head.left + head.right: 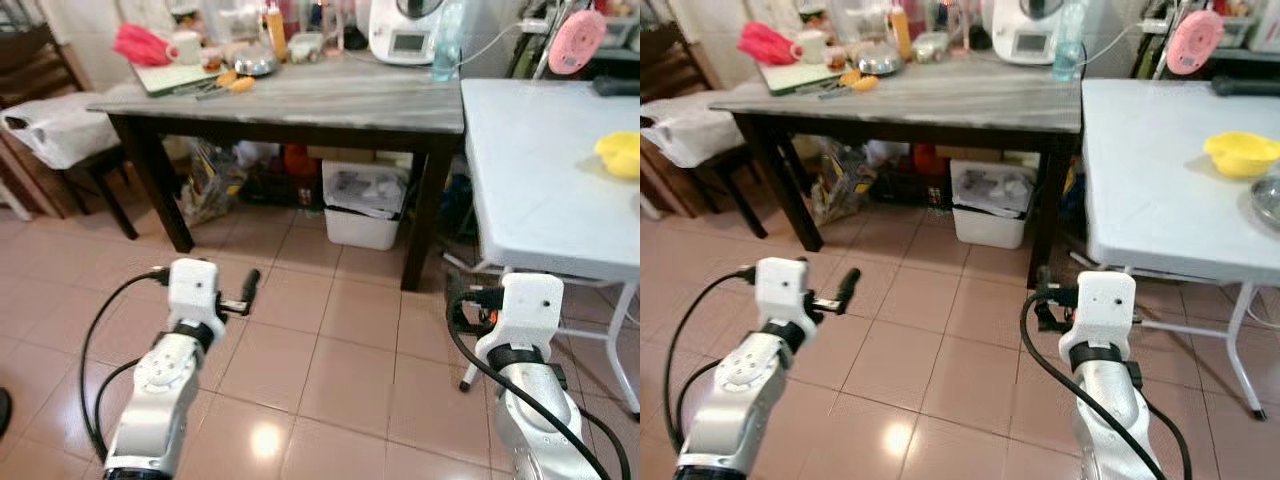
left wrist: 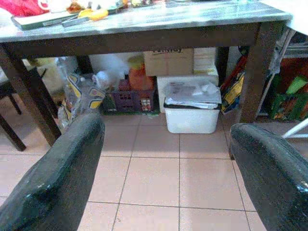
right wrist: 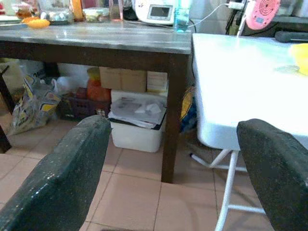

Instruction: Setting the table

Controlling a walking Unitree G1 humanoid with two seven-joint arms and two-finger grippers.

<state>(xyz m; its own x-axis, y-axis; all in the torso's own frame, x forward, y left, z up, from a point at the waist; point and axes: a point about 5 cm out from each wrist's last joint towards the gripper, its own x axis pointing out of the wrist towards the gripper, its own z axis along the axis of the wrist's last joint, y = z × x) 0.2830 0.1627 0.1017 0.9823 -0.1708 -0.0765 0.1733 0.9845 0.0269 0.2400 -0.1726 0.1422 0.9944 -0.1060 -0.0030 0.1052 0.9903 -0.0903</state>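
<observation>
A white folding table (image 1: pixel 1150 190) stands at the right with a yellow bowl (image 1: pixel 1241 153) on it and the rim of a metal bowl (image 1: pixel 1268 200) at its far right edge. Both arms are held at about table-top height, in front of the tables. My left gripper (image 1: pixel 242 296) is open and holds nothing; in the left wrist view its fingers (image 2: pixel 53 178) frame the space under the dark table. My right gripper (image 3: pixel 175 173) is open too and points at the near corner of the white table, still short of it.
A dark table with a grey marble top (image 1: pixel 330 100) stands ahead, cluttered at the back with a mug, bottles and a white appliance (image 1: pixel 405 30). Under it sit a white bin (image 1: pixel 365 205), boxes and bags. A chair with a white bag (image 1: pixel 60 125) stands at left.
</observation>
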